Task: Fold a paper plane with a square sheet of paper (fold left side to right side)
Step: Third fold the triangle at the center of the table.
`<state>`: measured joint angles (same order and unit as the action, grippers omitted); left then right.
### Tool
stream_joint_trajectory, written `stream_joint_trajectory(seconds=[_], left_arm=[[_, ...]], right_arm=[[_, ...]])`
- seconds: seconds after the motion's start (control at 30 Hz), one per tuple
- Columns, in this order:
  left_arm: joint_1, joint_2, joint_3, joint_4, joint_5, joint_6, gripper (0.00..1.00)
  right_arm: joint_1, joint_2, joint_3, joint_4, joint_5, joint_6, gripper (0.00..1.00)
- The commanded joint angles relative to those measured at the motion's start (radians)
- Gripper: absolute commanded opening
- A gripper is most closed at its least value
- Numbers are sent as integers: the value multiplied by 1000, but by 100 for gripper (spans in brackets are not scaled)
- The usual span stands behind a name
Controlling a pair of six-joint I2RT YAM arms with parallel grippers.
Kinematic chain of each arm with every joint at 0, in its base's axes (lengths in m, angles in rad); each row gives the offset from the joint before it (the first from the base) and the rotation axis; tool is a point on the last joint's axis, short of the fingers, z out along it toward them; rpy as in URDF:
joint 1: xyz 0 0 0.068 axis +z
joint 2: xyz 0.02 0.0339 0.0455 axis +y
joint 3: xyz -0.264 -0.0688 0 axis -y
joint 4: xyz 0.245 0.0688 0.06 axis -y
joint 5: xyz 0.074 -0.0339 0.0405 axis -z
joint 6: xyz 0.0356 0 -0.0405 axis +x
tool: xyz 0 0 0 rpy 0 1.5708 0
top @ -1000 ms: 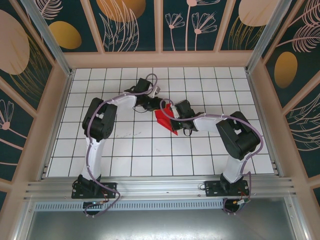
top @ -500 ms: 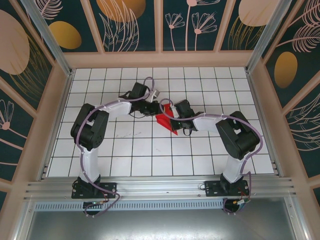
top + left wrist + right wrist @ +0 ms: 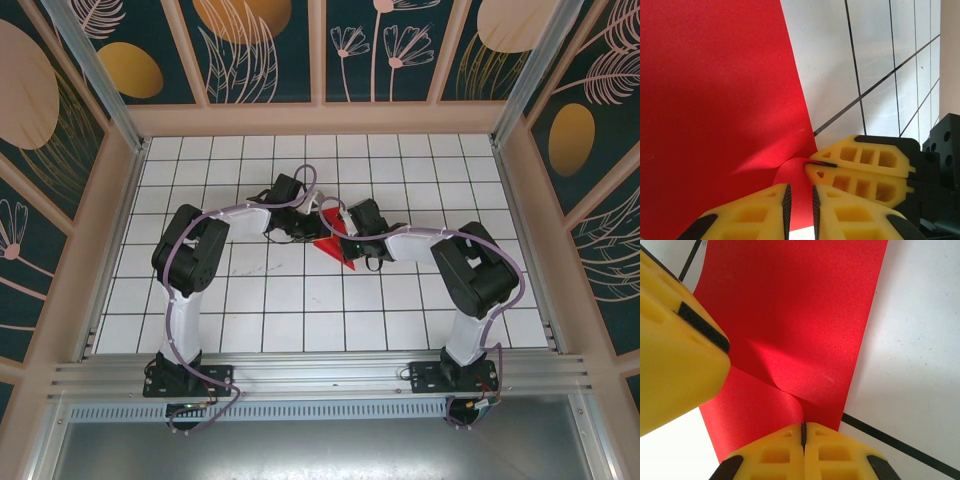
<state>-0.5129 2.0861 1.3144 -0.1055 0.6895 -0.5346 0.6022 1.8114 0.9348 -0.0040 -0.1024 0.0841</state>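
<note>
With the paper [image 3: 335,250] lying part-folded at the middle of the table [image 3: 300,300], my right gripper [image 3: 803,426] pinches its edge tight and my left gripper [image 3: 800,192] is narrowed about a raised fold, grip uncertain, so I judge that several creases are still to make.

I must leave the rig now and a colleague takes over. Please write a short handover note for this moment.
Left gripper: part open around the red paper.
Right gripper: shut on the same paper, close beside the left gripper.
Paper: middle of the table, lifted into a curl at the two grippers.
Done: it looks folded to a narrow pointed shape.
Left: press the current fold flat, then finish the plane.
</note>
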Motion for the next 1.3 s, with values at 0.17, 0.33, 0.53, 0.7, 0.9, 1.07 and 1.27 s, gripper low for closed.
stream_joint_trajectory(seconds=[0.17, 0.33, 0.53, 0.7, 0.9, 1.07, 1.27], left_arm=[[-6, 28, -25, -27, -36, 31, 23], [-7, 37, -51, -25, -45, 36, 22], [-7, 38, -84, -16, -58, 38, 22], [-6, 42, -106, -19, -82, 44, 22], [-7, 63, -109, -29, -112, 51, 21], [-7, 72, -104, -32, -119, 50, 20], [-7, 68, -100, -39, -129, 55, 20]], right_arm=[[16, 55, -5, -89, -11, -21, 0], [16, 54, -6, -90, -11, -20, 0], [15, 52, -2, -88, -13, -15, 0], [2, 34, 10, -73, -46, 13, 0], [-42, -57, 43, -76, -90, 69, 27], [-70, -155, 43, -134, -142, 104, 45], [-91, -178, 25, -151, -432, 204, 34]])
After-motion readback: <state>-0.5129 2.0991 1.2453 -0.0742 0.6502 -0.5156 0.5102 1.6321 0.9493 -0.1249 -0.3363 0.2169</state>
